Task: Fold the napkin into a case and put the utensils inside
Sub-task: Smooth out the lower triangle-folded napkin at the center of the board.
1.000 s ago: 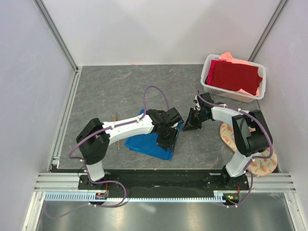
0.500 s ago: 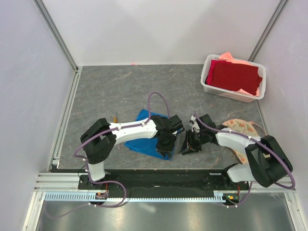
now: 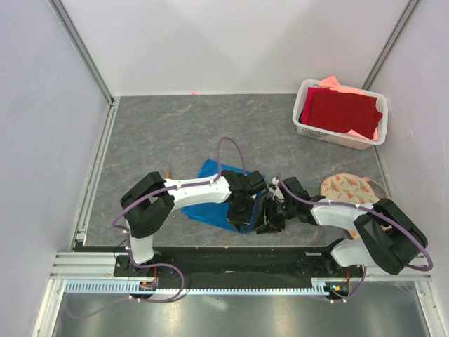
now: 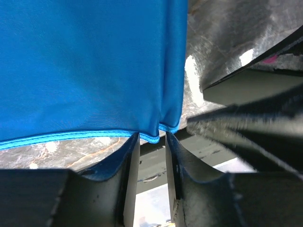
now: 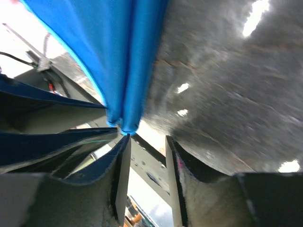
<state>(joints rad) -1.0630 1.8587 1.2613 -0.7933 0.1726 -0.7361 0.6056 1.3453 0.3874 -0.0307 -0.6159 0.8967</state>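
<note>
The bright blue napkin [image 3: 209,203] lies folded on the grey table, partly under my left arm. My left gripper [image 3: 243,213] sits at its near right corner. In the left wrist view the napkin [image 4: 90,66] fills the top, and its hemmed corner lies just at the tips of my left gripper [image 4: 152,139], which is open by a narrow gap. My right gripper [image 3: 266,219] is right beside it, open, with the napkin's folded edge [image 5: 130,61] touching its left fingertip [image 5: 122,142]. One thin orange stick [image 3: 168,170] shows left of the napkin.
A white basket [image 3: 309,131] at the back right holds a dark red cloth [image 3: 342,110] and a salmon-pink cloth [image 3: 339,84]. A round floral mat [image 3: 349,188] lies to the right, partly under my right arm. Pale walls stand on three sides.
My right arm has swung left and toward the near edge, bringing its gripper to the napkin's near right corner. My left gripper has shifted slightly toward that corner.
</note>
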